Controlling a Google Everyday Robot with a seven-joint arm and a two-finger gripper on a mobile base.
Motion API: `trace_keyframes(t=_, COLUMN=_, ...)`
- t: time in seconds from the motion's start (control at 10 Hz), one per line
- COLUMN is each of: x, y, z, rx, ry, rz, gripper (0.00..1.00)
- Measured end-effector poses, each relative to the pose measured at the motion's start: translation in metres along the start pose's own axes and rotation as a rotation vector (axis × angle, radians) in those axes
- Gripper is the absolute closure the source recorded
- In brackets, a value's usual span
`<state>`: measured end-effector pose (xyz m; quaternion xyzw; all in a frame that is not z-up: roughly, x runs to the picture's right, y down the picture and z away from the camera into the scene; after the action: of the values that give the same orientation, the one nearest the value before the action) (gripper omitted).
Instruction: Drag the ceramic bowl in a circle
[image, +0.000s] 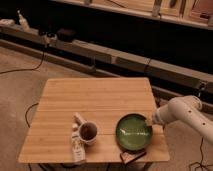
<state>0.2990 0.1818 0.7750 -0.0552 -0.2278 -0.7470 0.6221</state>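
Observation:
The ceramic bowl (133, 132) is wide, shallow and glossy green with a darker rim. It sits near the front right corner of the wooden table (95, 100). My white arm reaches in from the right. My gripper (149, 121) is at the bowl's right rim, touching or just over it. A small white mug (88, 132) with dark contents stands left of the bowl.
A pale bottle-like object (77, 145) lies left of the mug, near the table's front edge. A dark red object (131, 157) pokes out under the bowl at the front edge. Cables (30, 67) run on the floor. A low ledge (115, 55) runs behind the table.

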Motion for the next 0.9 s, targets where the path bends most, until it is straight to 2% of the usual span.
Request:
trace_keyframes(t=0.1, x=0.004, y=0.032, z=-0.014, rx=-0.085, ry=0.019, rz=0.058, gripper=0.94)
trace_keyframes(t=0.2, x=0.014, y=0.065, z=-0.025, rx=-0.177, ry=0.056, rz=0.13, gripper=0.94)
trace_keyframes(t=0.3, x=0.023, y=0.075, z=-0.024, rx=-0.213, ry=0.08, rz=0.167, gripper=0.94)
trace_keyframes(t=0.4, x=0.038, y=0.079, z=-0.015, rx=-0.238, ry=0.113, rz=0.198, gripper=0.94)
trace_keyframes(t=0.5, x=0.054, y=0.077, z=-0.002, rx=-0.245, ry=0.144, rz=0.211, gripper=0.94)
trace_keyframes(t=0.9, x=0.121, y=0.054, z=0.044, rx=-0.226, ry=0.267, rz=0.186, gripper=0.94)
